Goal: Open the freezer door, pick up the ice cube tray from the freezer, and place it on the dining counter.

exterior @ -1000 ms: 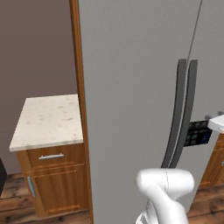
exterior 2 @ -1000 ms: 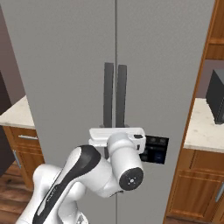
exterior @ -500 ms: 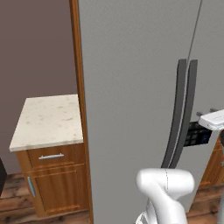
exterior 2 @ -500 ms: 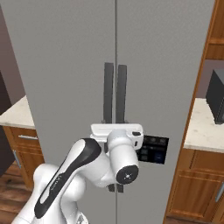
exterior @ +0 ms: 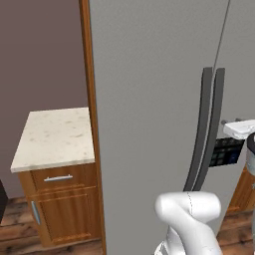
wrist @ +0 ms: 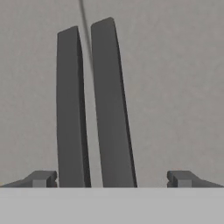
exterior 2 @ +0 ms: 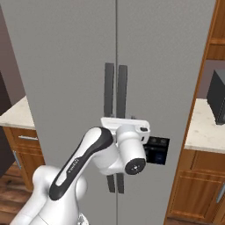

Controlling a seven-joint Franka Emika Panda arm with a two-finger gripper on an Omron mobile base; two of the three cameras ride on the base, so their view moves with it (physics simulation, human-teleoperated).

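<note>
A: Where is the door [exterior 2: 66, 66]?
B: Shut, straight ahead. The gripper [wrist: 109, 178] is wide open, empty, both handles [wrist: 69, 109] still ahead of its fingertips.
A: Heavy?
B: Probably stiff and heavy. Grip one rigid bar only.

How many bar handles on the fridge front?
2. The left handle and right handle stand side by side either side of the centre seam, both still ahead of the open gripper fingertips.

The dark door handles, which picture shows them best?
The hand view: both dark handles stand close up ahead of the open gripper tips. The right base view has the arm covering their middle. The left base view shows them sideways.
</note>
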